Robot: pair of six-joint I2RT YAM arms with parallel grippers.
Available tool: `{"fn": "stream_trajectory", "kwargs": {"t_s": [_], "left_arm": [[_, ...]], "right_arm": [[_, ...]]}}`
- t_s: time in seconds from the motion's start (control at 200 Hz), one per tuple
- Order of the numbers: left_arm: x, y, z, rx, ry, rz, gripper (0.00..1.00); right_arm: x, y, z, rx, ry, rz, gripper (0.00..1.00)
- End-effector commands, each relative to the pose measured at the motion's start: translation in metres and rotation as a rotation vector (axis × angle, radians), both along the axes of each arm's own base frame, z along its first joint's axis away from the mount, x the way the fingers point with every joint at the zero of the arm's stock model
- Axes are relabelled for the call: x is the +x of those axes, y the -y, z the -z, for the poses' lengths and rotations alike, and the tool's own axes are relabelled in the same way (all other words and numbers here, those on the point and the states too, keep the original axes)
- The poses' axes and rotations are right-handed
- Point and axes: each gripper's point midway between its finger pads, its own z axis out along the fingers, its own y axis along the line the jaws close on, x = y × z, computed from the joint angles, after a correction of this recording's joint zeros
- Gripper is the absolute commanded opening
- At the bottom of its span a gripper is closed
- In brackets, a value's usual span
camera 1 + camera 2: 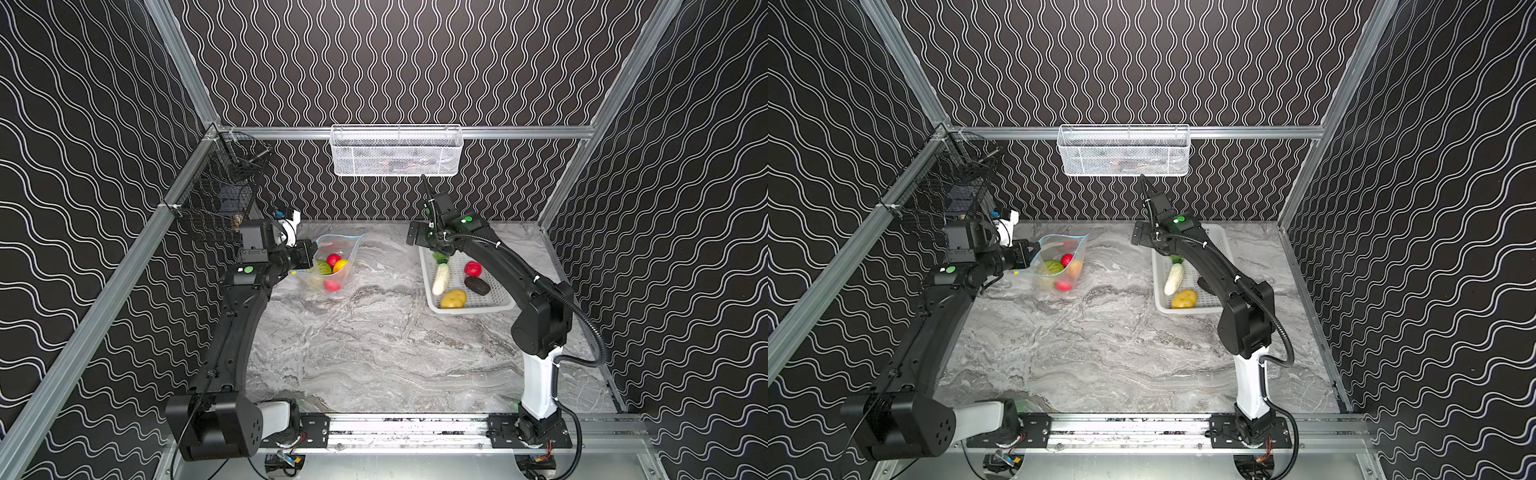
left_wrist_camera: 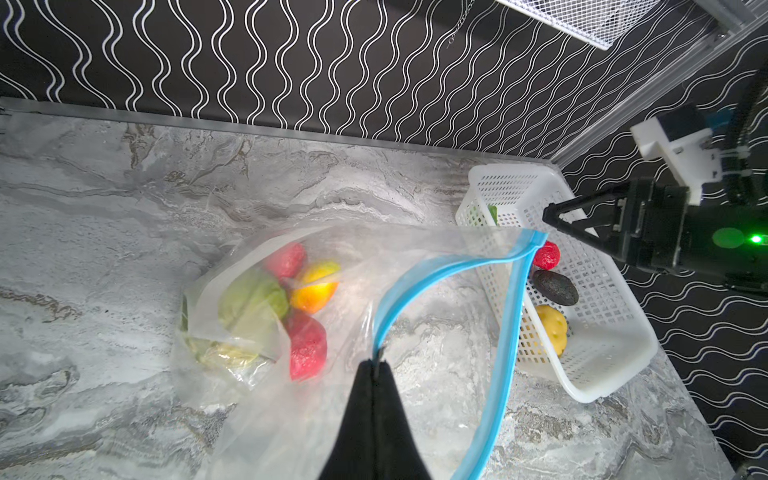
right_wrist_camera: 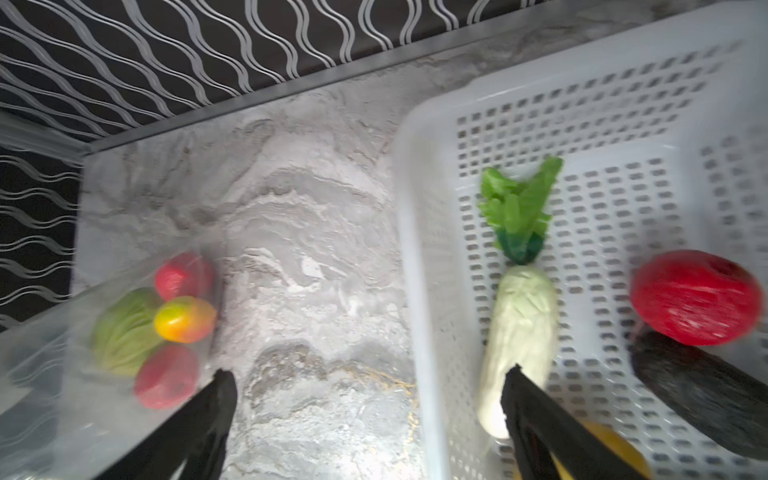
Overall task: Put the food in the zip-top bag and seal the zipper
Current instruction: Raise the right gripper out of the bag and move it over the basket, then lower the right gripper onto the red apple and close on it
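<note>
Left gripper (image 2: 376, 365) clamped on zipper (image 2: 511, 316), far left; zip-top bag (image 2: 291, 415) floppy. Right gripper (image 3: 370, 370) spread wide over basket (image 3: 415, 249) left rim; white radish (image 3: 519, 328) likely light, stiff: grasp mid-body.

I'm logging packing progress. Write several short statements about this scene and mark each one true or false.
1. The left gripper is shut on the zip-top bag at its zipper. True.
2. The right gripper grips the white radish. False: its jaws stand open and empty near it.
3. The green cabbage lies inside the bag. True.
4. The yellow potato is in the bag. False: it lies in the white perforated basket.
5. The zipper is sealed. False: the bag's mouth gapes open.
</note>
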Motion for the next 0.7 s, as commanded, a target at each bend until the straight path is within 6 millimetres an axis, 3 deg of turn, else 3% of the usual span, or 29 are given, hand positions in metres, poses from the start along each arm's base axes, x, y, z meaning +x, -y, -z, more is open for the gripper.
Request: {"fn": "stream_trajectory", "kwargs": {"t_s": [0.0, 0.2, 0.49, 0.696], "left_arm": [[0.002, 0.003, -0.005, -0.021, 0.008, 0.010, 0.00], [0.001, -0.016, 0.000, 0.048, 0.004, -0.074, 0.00], [0.004, -0.006, 0.002, -0.025, -0.003, -0.024, 0.00], [0.009, -0.005, 0.011, -0.036, -0.035, -0.021, 0.00]], "right_arm": [[-0.013, 0.028, 0.023, -0.105, -0.097, 0.046, 0.99], [-0.028, 0.045, 0.054, -0.146, -0.199, 0.059, 0.99], [-0.046, 0.040, 0.094, -0.124, -0.317, 0.028, 0.99], [-0.057, 0.051, 0.114, -0.172, -0.360, 0.043, 0.99]]}}
